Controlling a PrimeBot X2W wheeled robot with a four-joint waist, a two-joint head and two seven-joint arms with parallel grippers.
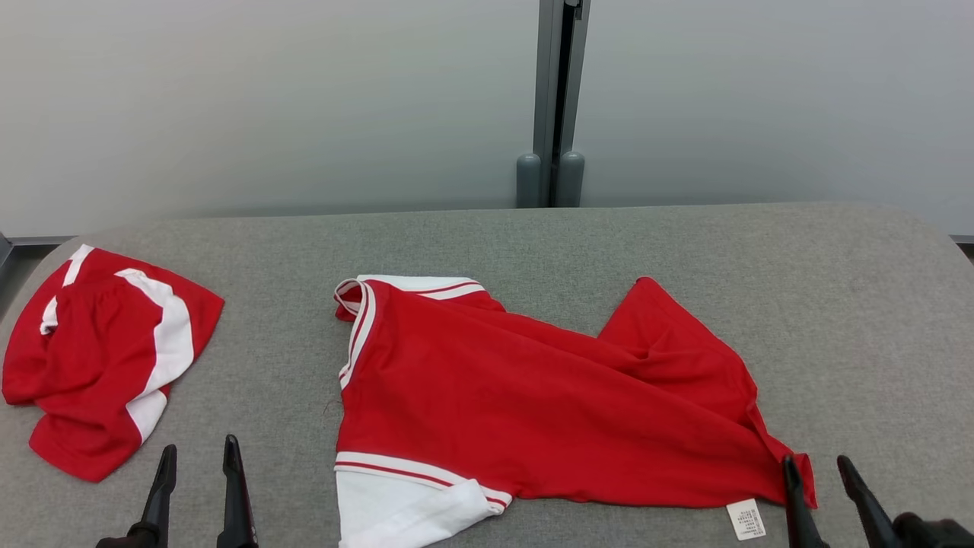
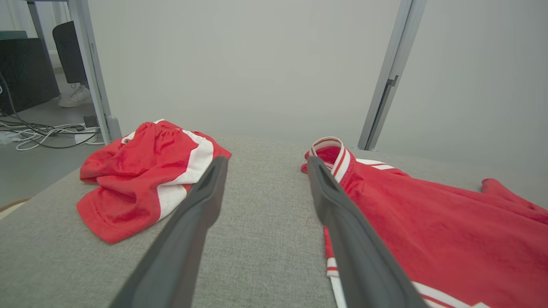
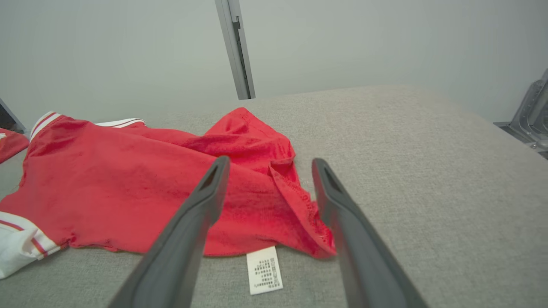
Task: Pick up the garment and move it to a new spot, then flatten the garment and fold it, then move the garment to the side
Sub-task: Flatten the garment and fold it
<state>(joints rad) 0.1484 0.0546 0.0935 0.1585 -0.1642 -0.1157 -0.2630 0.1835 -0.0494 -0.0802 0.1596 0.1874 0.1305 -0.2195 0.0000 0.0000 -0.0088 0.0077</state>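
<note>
Both wide open and empty, my left pincer (image 1: 199,449) sits at lower left, my right pincer (image 1: 816,460) at lower right, the red shirt (image 1: 517,396) spread between them.

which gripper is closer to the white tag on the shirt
Right. The right gripper is just beside the tag, at the hem corner of the shirt; the left gripper is across the shirt, by the shorts.
</note>
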